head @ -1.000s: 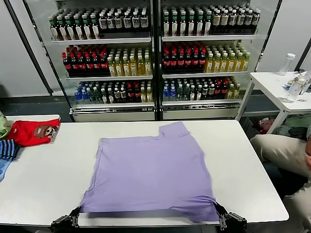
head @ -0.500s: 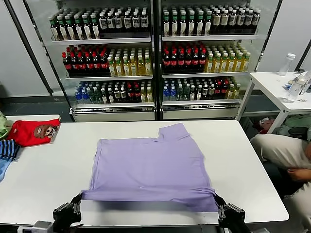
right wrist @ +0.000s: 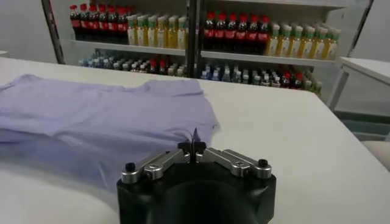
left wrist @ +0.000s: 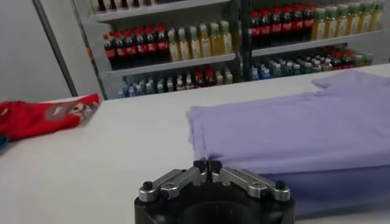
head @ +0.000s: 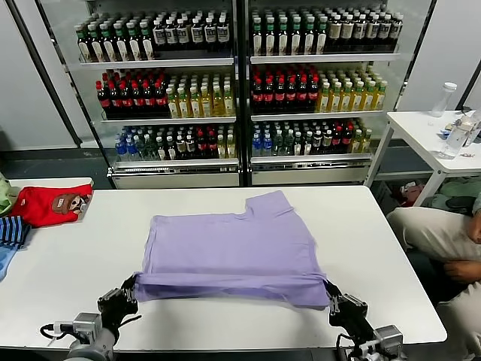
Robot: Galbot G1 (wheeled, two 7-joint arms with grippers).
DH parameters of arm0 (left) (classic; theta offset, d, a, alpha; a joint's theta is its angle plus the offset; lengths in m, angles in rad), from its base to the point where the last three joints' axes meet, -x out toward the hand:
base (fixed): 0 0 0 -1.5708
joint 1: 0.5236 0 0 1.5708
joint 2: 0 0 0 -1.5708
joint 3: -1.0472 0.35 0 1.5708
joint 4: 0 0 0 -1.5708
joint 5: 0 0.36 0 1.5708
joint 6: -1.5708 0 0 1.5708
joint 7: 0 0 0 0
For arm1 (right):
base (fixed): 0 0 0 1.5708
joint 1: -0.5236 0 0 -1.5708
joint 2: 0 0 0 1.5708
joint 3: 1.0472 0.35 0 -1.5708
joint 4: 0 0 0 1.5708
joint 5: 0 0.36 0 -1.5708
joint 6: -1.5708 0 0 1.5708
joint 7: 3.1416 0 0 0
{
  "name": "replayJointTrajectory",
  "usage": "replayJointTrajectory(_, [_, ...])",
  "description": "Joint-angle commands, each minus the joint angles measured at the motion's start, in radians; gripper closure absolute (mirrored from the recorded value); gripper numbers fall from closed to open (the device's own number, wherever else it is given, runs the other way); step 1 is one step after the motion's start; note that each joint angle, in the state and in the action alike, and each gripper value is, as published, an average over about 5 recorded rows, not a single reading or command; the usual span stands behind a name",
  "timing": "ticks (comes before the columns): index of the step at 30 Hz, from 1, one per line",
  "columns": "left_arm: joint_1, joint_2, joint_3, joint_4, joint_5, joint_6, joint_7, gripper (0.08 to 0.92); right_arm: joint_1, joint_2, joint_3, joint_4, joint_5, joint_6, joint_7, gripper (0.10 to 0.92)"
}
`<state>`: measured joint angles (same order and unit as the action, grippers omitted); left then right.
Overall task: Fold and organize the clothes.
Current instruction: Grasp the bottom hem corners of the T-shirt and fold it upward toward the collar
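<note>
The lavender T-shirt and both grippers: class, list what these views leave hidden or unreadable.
- T-shirt: underside hidden in all views.
- Left gripper, right gripper: shut fingertips cover the pinched hem.
- Red garment: cut off by the head view's edge.
- Fridge bottles: labels too small.

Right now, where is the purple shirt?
In the head view, the purple shirt lies mid-table, its near hem pinched by the left end effector and right end effector.
</note>
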<state>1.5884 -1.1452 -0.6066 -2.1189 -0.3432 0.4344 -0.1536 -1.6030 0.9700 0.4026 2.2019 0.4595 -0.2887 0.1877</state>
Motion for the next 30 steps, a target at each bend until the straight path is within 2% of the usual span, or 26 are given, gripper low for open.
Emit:
replayJointTrajectory(1, [-0.093, -0.02, 0.047, 0.076, 0.021, -0.007, 0.009, 0.912, 0.095, 0.019, -0.054, -0.054, 0.0, -0.007, -0.001, 0.909])
replayJointTrajectory(26, [-0.177, -0.008, 0.061, 0.155, 0.045, 0.041, 0.048, 0.912, 0.198, 0.038, -0.075, -0.129, 0.023, -0.057, 0.002, 0.908])
replayJointTrajectory(30, [-0.17, -0.009, 0.063, 0.177, 0.099, 0.064, 0.048, 0.895, 0.2, 0.041, -0.085, -0.135, 0.02, -0.086, 0.0, 0.845])
